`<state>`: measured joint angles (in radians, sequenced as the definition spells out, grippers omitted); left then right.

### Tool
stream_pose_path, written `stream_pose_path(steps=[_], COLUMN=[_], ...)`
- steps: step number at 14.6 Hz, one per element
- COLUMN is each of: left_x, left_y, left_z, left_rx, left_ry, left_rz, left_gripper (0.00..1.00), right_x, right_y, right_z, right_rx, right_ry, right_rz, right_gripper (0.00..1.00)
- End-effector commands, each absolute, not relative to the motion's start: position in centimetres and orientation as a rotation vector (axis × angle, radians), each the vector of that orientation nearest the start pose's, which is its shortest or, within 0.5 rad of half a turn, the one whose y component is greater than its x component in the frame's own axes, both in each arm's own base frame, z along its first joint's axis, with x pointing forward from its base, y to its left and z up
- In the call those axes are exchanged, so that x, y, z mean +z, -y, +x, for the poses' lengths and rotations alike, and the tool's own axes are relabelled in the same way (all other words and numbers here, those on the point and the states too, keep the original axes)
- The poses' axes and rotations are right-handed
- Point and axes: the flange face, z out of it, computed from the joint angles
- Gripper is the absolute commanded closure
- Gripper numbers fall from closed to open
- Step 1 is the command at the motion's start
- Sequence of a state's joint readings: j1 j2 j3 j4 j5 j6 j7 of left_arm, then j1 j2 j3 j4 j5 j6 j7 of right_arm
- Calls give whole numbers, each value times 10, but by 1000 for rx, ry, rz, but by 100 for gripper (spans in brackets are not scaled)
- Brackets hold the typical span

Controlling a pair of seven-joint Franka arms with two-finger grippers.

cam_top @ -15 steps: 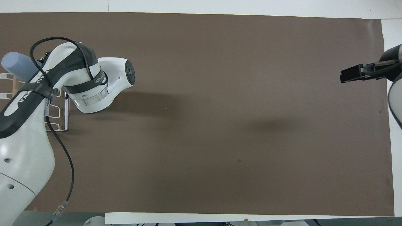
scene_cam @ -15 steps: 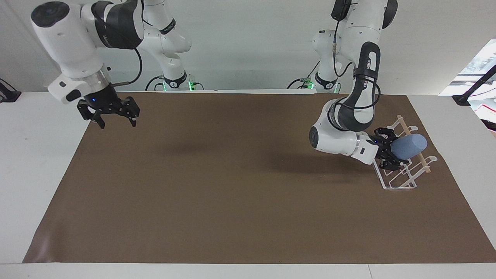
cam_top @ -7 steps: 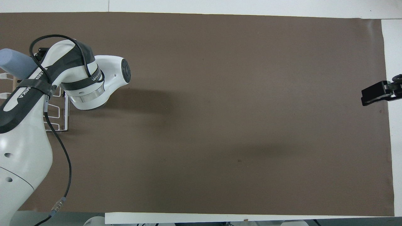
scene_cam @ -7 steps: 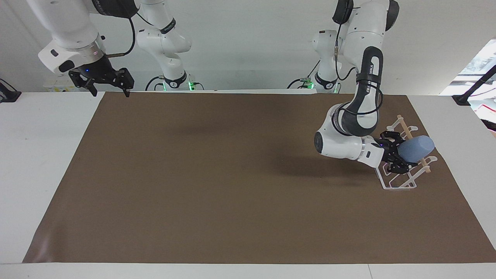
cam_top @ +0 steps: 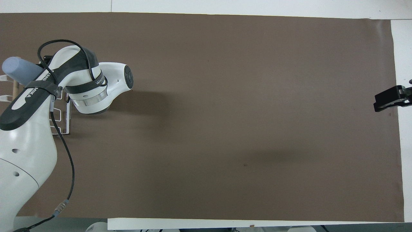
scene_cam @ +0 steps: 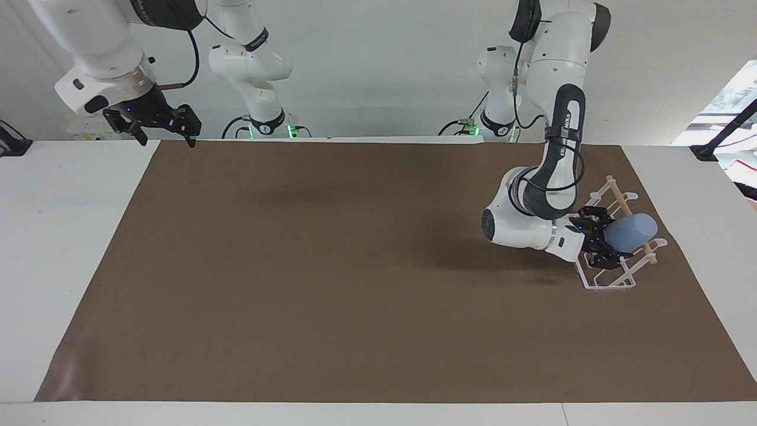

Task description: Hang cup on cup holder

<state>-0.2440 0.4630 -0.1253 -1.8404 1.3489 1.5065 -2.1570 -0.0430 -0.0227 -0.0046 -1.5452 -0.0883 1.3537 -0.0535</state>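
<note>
The light-blue cup (scene_cam: pixel 631 232) lies nearly on its side in my left gripper (scene_cam: pixel 609 238), which is shut on its open end. The closed base points toward the left arm's end of the table. The cup is over the white wire cup holder (scene_cam: pixel 609 283), right at its wooden rod (scene_cam: pixel 618 194); I cannot tell whether a prong is inside it. In the overhead view the cup (cam_top: pixel 19 69) sticks out from under the left arm, over the holder (cam_top: pixel 62 122). My right gripper (scene_cam: pixel 167 139) is open and empty, raised over the mat's side edge at the right arm's end.
A brown mat (scene_cam: pixel 355 266) covers most of the white table (scene_cam: pixel 59 236). The cup holder stands on the mat near the edge at the left arm's end. The right gripper's tip (cam_top: pixel 389 101) shows at the mat's edge in the overhead view.
The left gripper has lowered the cup slightly and shifted it toward the left arm's end of the table, over the holder. The right gripper has risen and drawn back toward its base.
</note>
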Motion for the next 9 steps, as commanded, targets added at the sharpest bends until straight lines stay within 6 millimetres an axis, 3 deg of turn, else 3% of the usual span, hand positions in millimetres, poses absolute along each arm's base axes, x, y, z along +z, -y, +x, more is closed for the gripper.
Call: stream_pose_path(steps=[1, 3, 5, 7, 9], left_x=[308, 312, 317, 336, 370], left_y=[109, 104, 106, 114, 122], left_z=[602, 608, 601, 591, 600], left_rx=[-1122, -1120, -1082, -1018, -1046], left_ry=[1109, 1125, 1180, 1278, 1344], left_rz=[-1564, -1576, -1548, -1547, -1558], left_gripper=[0, 0, 0, 0, 0], right_x=[632, 632, 632, 632, 632], right_y=[34, 36, 36, 35, 35], right_z=[514, 514, 514, 514, 514], right_rx=[277, 277, 274, 274, 274], right_ry=[-16, -21, -21, -18, -18], right_rz=[-3185, -3184, -3186, -3186, -3185], right_gripper=[1, 1, 1, 1, 1])
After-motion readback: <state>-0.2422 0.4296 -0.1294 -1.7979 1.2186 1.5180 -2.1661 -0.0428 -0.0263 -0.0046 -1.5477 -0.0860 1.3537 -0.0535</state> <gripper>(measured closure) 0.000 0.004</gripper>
